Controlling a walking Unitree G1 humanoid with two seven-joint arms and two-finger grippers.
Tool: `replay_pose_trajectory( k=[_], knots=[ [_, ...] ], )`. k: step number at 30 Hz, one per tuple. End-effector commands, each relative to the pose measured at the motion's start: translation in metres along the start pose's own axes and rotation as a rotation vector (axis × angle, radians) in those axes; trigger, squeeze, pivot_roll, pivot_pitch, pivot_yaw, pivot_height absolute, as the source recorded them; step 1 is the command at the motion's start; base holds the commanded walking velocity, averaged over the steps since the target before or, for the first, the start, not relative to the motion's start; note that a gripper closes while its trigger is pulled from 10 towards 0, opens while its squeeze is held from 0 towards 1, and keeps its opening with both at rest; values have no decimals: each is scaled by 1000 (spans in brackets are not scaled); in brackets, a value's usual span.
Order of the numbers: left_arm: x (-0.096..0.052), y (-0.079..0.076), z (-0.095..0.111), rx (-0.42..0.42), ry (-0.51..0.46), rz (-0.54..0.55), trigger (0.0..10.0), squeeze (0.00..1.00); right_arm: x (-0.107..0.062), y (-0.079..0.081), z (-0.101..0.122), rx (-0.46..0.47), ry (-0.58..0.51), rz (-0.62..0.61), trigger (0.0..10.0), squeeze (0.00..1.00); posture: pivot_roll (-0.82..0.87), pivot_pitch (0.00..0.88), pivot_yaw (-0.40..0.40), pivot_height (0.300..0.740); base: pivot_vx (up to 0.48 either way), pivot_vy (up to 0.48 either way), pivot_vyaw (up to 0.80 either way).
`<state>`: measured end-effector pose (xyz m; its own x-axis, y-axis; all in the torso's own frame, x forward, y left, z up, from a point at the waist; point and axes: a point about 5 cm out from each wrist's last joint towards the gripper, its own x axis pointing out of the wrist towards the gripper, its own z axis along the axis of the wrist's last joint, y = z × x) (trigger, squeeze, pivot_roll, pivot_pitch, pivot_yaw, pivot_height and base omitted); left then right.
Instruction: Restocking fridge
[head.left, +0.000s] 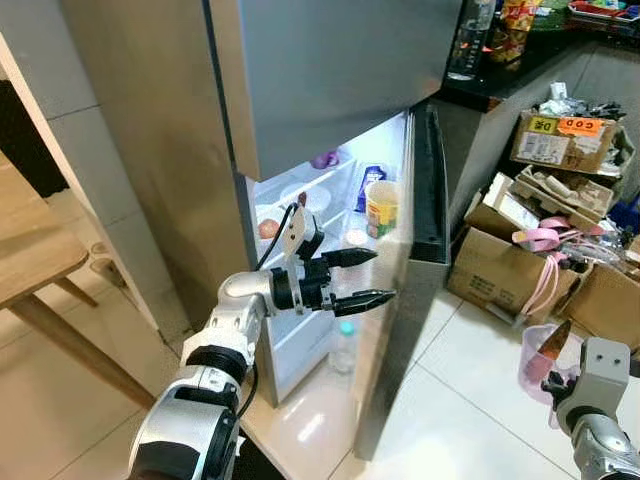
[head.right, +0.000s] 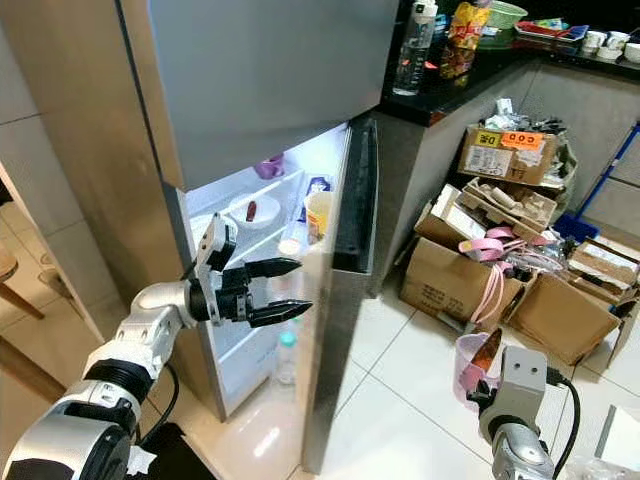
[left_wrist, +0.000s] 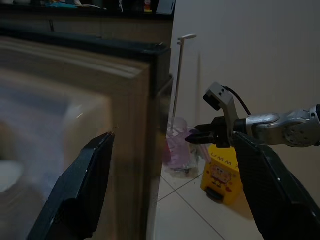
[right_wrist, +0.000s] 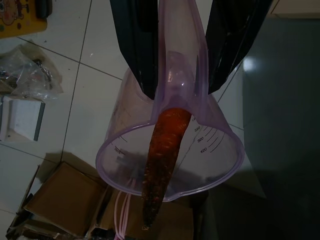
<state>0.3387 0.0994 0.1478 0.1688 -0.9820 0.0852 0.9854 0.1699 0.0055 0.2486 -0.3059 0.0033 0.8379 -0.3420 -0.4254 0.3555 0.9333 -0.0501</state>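
left eye view — fridge (head.left: 330, 70): tall silver unit, upper door shut, lower door (head.left: 420, 260) swung open, interior lit.
left eye view — fridge contents: plates on a shelf, a purple cup (head.left: 324, 159), a yellow tub (head.left: 381, 208) in the door rack, a water bottle (head.left: 345, 345) low inside.
left eye view — left gripper (head.left: 365, 277): held out in front of the open compartment near the door edge, fingers spread, nothing between them.
left eye view — right gripper: low at the robot's right over the tile floor (head.left: 470, 400), carrying a purple measuring jug (head.left: 540, 355) with a carrot (head.left: 555, 338) in it.
left eye view — surroundings: cardboard boxes (head.left: 500, 265) stacked at the right, dark bench (head.left: 500, 80) above them with bottles and packets, wooden table at far left.
right eye view — same scene: left gripper (head.right: 285, 290) spread wide before the lit shelves; jug (head.right: 475, 365) and carrot (head.right: 487, 350) near the right wrist.
left wrist view — fingers (left_wrist: 85, 190): two black fingers wide apart, the door edge (left_wrist: 145, 125) blurred just beyond them.
left wrist view — beyond: right arm with its gripper (left_wrist: 197, 140) at the purple jug (left_wrist: 177, 147), yellow box (left_wrist: 220, 172) on the floor behind.
right wrist view — right gripper (right_wrist: 182, 85): fingers pinched on the jug's handle.
right wrist view — carrot (right_wrist: 162, 160): orange, lying slanted in the jug (right_wrist: 210, 150), tip sticking out past the rim.
right wrist view — below: floor tiles and boxes.
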Motion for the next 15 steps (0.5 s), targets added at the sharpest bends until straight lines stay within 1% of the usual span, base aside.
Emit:
replay_pose_trajectory(
  k=[1,8,15],
  knots=[
    [0,-1,-1,0,7,-2,10000,0,-1,-3,2,15,-21,-16,10000,0,-41,0,-37,740,0,0,0],
    [-9,2,2,1,19,39,10000,0,-1,-4,2,18,-21,-19,10000,0,-38,0,-35,740,0,0,0],
    [-17,2,-13,-6,88,118,10000,0,-1,-5,0,12,-11,-21,10000,0,-38,0,-36,740,0,0,0]
  ],
)
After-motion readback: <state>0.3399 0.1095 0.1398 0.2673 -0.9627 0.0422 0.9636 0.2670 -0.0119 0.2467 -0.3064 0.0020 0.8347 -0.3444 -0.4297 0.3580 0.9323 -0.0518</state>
